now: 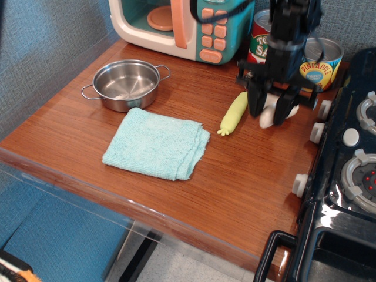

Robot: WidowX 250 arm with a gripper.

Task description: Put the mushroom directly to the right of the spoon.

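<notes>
I only have one view, looking down at the tabletop [247, 176] from the front.

My gripper [269, 110] is down low near the back right of the wood, just left of the black toy stove [346, 176]. The jaws are spread apart, one dark finger [255, 106] on the left and one on the right. The mushroom [270, 114] sits between them on the tabletop. I see its white body between the jaws, with its white end sticking out near me. The picture is a bit blurry there, so I cannot tell if the fingers are touching it or not.

The spoon [234, 113] lies just to the left of the mushroom. Its fat yellow-green handle points toward me and a little to the left. The far end of it is tucked behind my left finger, so I cannot see the shiny bowl. The mushroom and the spoon are side by side and very close.

Behind my arm stand two cans, a tomato can [260, 44] and a pineapple can [322, 64]. A toy microwave [182, 26] is at the back. A shiny steel pot [125, 84] sits on the left, and a light blue cloth [157, 143] lies in front of it.
</notes>
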